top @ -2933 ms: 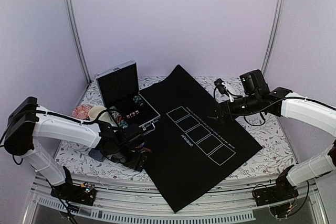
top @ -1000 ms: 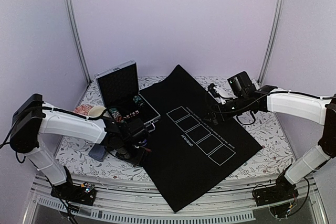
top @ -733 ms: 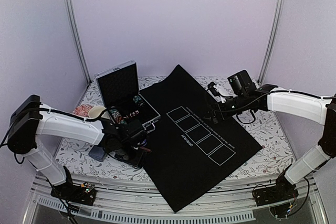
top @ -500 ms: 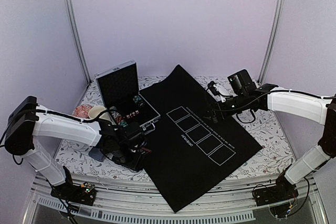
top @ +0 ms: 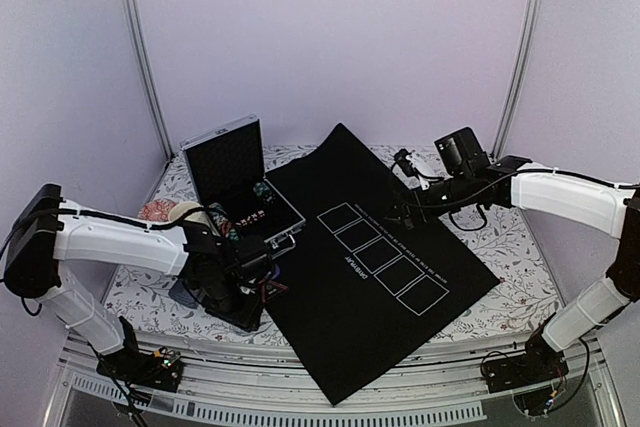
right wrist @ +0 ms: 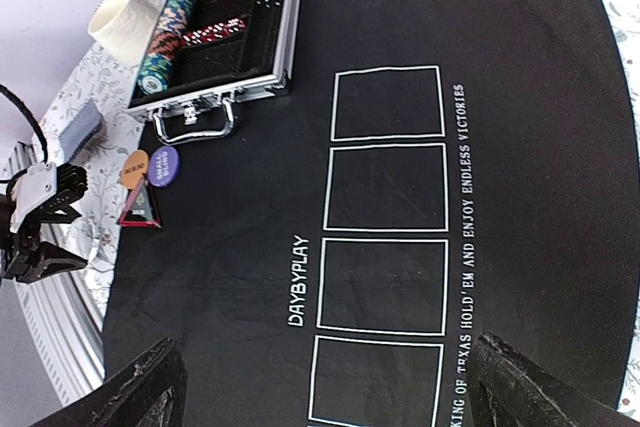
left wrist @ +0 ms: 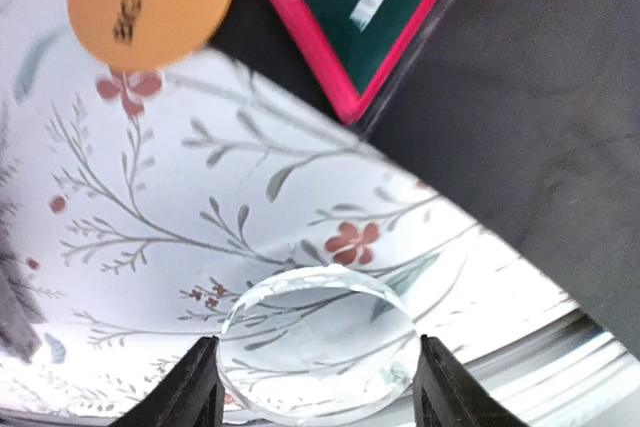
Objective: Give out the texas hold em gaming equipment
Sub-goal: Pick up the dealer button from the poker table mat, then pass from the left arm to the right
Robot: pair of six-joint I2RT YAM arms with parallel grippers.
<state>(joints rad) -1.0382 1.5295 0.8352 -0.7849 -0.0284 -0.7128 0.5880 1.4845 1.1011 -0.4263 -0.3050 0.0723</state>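
Floral table (top: 520,247) bears black mat (top: 380,292), silver case (top: 225,162).

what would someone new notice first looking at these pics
The big black mat with its row of white rectangles lies across the middle of the scene. At the back left stands an open silver case with poker chips inside. Just off the mat's left edge, the left claw is low over the flowered cloth, a clear round disc filling the gap between its fingers.
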